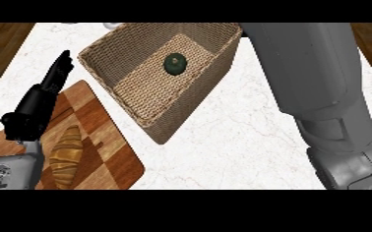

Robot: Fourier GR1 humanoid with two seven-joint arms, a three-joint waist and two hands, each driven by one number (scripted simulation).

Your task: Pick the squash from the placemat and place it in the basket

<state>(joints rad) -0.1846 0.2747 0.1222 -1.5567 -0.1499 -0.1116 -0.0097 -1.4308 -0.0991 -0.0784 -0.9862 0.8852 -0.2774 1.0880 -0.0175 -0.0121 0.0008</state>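
A small dark green squash lies on the floor of the woven basket, near its middle, with nothing touching it. My left hand shows at the left edge, over the wooden board, fingers straight and pointing up, holding nothing. At the right, a grey forearm runs up to the top of the view; its hand is out of sight. No placemat shows apart from the wooden board.
A checkered wooden board lies at the lower left with a croissant on it. The basket sits at an angle on the white marble counter. Dark wood floor shows past the counter's left and right edges.
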